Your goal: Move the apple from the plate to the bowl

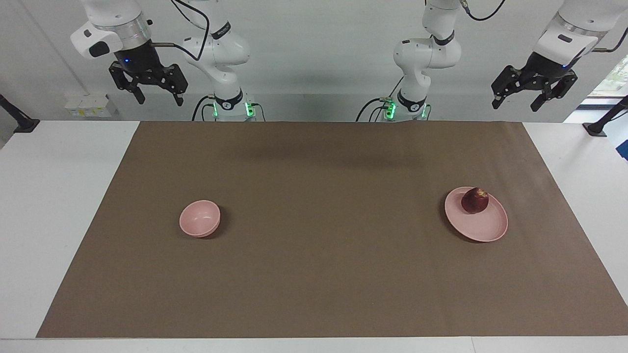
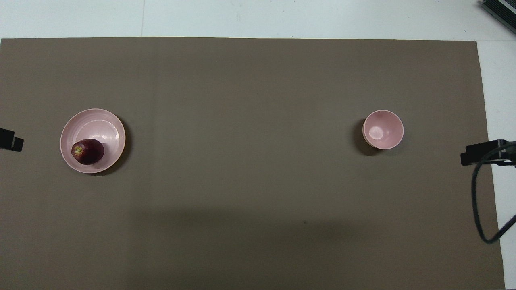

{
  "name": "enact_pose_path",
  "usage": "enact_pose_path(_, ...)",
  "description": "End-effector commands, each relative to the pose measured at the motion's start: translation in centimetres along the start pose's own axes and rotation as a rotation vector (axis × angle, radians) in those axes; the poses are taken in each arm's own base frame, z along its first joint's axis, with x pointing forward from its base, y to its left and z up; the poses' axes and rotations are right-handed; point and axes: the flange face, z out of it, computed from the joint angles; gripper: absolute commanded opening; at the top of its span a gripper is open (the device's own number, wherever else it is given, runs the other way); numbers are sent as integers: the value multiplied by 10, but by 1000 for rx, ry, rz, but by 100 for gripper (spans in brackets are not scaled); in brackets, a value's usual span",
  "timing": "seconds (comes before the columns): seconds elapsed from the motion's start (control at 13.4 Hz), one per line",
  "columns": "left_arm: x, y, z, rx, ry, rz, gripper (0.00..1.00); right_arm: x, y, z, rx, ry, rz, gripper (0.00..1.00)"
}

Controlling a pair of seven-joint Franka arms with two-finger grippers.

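So far nothing is in hand. We take the flat, shallow pale pink plate (image 1: 483,226) as our landmark: it lies on the brown table mat (image 1: 324,274) toward the left arm's end of the table. The small round dark red apple (image 1: 475,200) sits on that plate, on the part nearer to the robots and close to its rim, with its yellowish stem patch turned sideways. The small deep pale pink bowl (image 1: 199,218) stands empty, well apart from the plate, toward the right arm's end.

Our left gripper (image 1: 531,100) hangs high above the plate's end of the table, fingers spread wide and holding nothing. Our right gripper (image 1: 156,96) waits equally high above the bowl's end, also spread and empty.

We judge the apple firm, fairly light and smooth-skinned, apt to roll on the shallow plate. We would take it across its widest girth, from above, squeezing gently to avoid bruising.
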Motion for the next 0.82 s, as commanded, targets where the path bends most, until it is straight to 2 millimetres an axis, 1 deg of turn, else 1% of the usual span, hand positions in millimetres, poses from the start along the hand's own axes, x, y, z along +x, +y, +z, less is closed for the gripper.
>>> enact_pose_path(0.0, -5, 2, -5, 19, 1, 5, 100, -7, 4, 0, 5, -3, -13, 100)
enact_pose_path(0.52, -7, -10, -5, 16, -3, -25, 100, -7, 4, -1, 7, 3, -12, 100)
enact_pose_path(0.74, -8, -11, -4, 15, -8, -28, 100, -8, 7, 1, 7, -3, -10, 100)
